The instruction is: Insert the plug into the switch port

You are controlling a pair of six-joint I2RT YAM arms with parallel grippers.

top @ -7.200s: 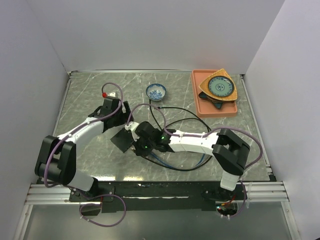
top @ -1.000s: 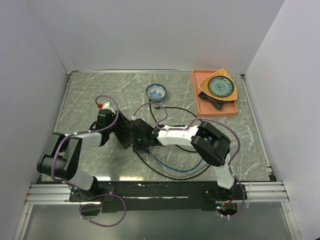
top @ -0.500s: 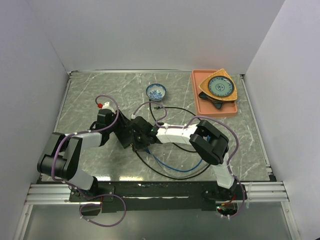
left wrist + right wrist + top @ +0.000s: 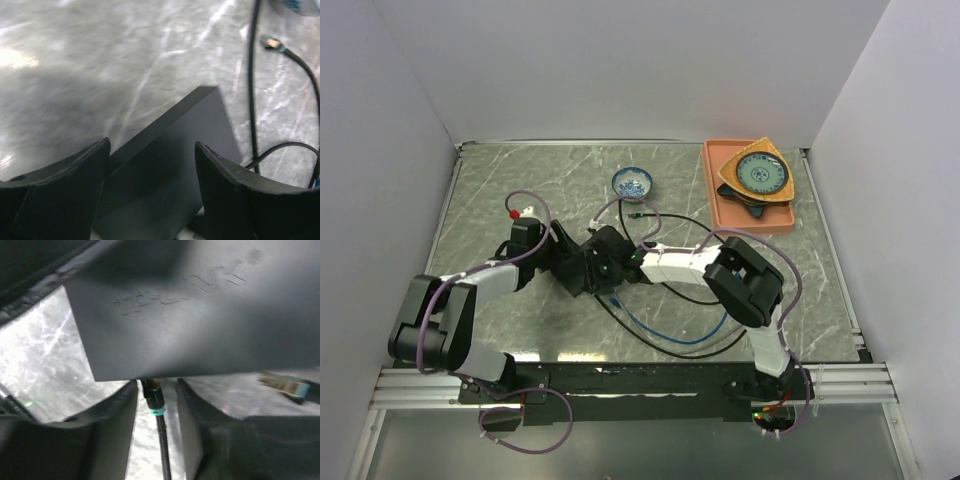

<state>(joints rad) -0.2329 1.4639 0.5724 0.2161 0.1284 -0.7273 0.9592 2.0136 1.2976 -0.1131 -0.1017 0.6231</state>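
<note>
The switch (image 4: 576,278) is a flat black box lying on the table between both arms. In the left wrist view the switch (image 4: 170,165) lies beneath my left gripper (image 4: 150,147), whose jaws are open and stand on either side of it. In the right wrist view the switch (image 4: 165,315) carries raised lettering on its top. The plug (image 4: 152,397), black with a teal collar, sits in a port on its near edge, its cable trailing toward me. My right gripper (image 4: 156,385) is open, with a gap between each finger and the plug.
A second loose plug (image 4: 282,386) lies beside the switch; the cable's free end (image 4: 633,213) points toward a small blue bowl (image 4: 633,183). Black and blue cables (image 4: 665,340) loop across the near table. An orange tray (image 4: 725,215) with stacked plates (image 4: 757,172) stands at the back right.
My right gripper has opened and let go of the plug. The left jaws have narrowed slightly. My right gripper and the switch have shifted slightly away from the near edge.
</note>
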